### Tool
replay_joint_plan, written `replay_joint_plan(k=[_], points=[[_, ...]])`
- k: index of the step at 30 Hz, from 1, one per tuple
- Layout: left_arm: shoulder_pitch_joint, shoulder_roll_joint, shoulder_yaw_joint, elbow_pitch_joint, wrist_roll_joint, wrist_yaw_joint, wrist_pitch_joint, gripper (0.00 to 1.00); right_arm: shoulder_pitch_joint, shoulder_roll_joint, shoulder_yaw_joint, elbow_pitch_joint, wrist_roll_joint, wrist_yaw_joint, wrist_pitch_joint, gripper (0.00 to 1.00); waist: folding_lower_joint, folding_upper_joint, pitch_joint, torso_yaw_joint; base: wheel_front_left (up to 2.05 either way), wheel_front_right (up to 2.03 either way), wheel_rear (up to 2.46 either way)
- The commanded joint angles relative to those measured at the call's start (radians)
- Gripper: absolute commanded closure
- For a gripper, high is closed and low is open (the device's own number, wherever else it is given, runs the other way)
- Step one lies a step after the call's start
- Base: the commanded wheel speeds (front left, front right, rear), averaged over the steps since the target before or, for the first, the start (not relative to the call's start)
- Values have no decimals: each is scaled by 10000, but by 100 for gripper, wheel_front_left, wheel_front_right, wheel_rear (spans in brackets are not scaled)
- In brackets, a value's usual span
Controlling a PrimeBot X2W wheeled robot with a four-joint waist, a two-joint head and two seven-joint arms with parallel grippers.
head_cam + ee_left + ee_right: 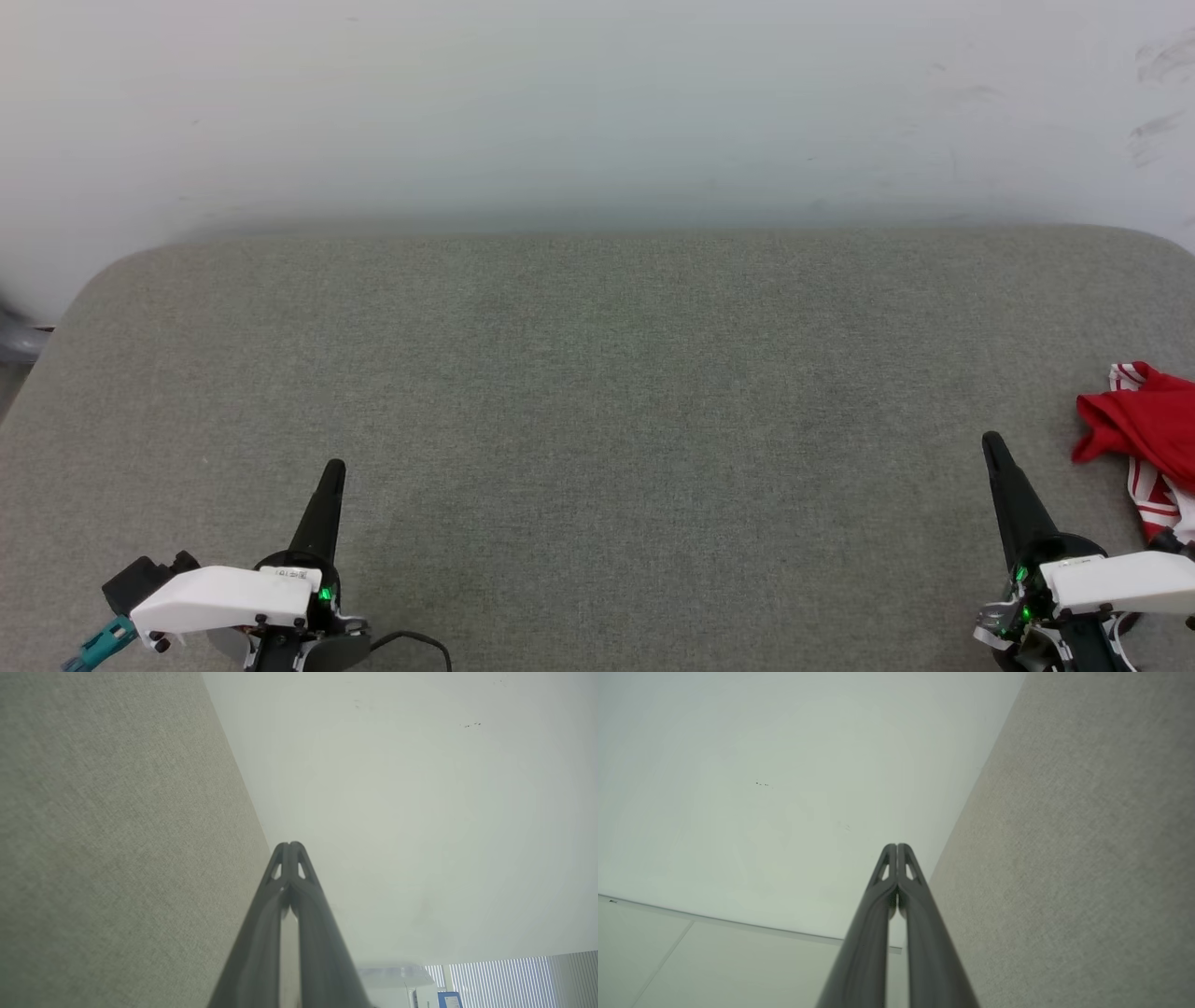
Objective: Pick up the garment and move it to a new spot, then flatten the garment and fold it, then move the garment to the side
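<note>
Most of what I see is grey pad (pixel 597 420), running from the wall (pixel 597 112) back to me, bare across the middle. Shirt (pixel 1134 420) sits way off at the pad's right edge, bunched red with striped trim. A good part of it runs past the head view's edge, so I can't tell if it's folded out there or just a heap. That fits a shirt waiting to be fetched or one parked aside at the end, though the bit that shows looks rumpled. Right gripper (pixel 991 441) is near it, not touching, fingers pressed together on nothing. Left gripper (pixel 333 469) is well apart on the other side, also closed and empty.

What worries me: the shirt's close to the pad's edge, so a careless nudge from the right gripper could push it over. Going in with fingers together would just shove cloth around. And pinching a lump I can't fully see probably catches several layers, so it'd come up twisted.
</note>
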Motion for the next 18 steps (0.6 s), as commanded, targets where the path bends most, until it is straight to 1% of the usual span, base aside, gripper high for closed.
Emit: replay_joint_plan(k=[1, 18], points=[[-189, -44, 61, 0, -219, -61, 80, 100, -194, -37, -19, 38, 256, -2, 36, 100, 0, -1, 3, -3, 0, 0, 0], [-369, -169, 320, 138, -1393, -223, 424, 100, -459, 5, -79, 418, 1507, -3, 205, 100, -1, -1, 29, -29, 0, 0, 0]])
